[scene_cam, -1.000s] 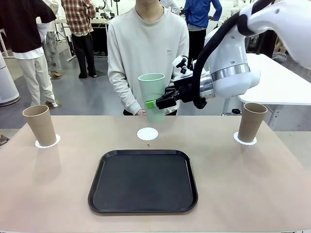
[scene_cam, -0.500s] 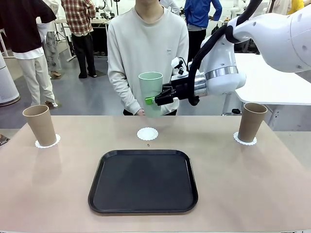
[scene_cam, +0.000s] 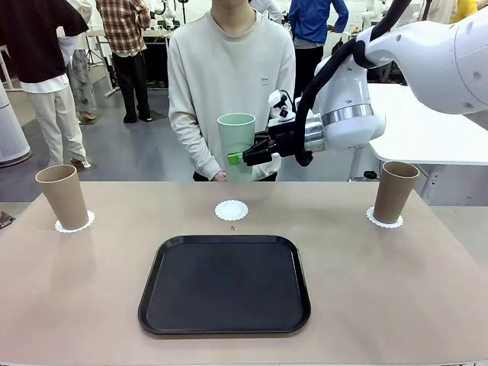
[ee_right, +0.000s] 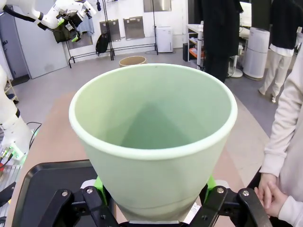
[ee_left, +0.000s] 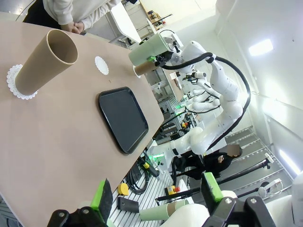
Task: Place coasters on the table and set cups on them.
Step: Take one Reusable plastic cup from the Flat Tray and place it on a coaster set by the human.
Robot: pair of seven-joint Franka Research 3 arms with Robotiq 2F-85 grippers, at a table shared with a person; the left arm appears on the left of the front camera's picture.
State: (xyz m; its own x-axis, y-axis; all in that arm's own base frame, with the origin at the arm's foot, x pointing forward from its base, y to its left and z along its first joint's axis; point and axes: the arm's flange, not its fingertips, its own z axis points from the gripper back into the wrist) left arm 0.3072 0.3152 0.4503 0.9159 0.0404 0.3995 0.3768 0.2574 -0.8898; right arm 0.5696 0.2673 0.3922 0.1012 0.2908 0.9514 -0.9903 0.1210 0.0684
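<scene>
The right gripper [scene_cam: 238, 159] is clamped on the lower body of the green cup [scene_cam: 237, 145], which is upright and held in the air above the far edge of the table [scene_cam: 396, 290]. In the right wrist view the green pads [ee_right: 100, 183] press on either side of the cup [ee_right: 154, 137], mouth open toward the camera.

A bare coaster [scene_cam: 231, 210] lies on the table below and slightly nearer than the held cup — cup and coaster are apart, not touching. A small dark speck lies on the table just in front of this coaster.

Two tan cups are already seated on coasters:
- the left cup [scene_cam: 62, 197] on its coaster [scene_cam: 75, 223] near the left edge;
- the right cup [scene_cam: 396, 191] on its coaster [scene_cam: 385, 219] near the right edge.

A black tray [scene_cam: 225, 284] sits at the centre of the table, nearer the robot than the bare coaster.

A person [scene_cam: 231, 76] stands at the far side directly behind the held cup, hands [ee_right: 271, 191] low at the table edge.

The left gripper [ee_left: 156, 198] hangs with fingers spread wide, holding nothing — well off from the left cup [ee_left: 45, 61] and the tray [ee_left: 123, 118].
</scene>
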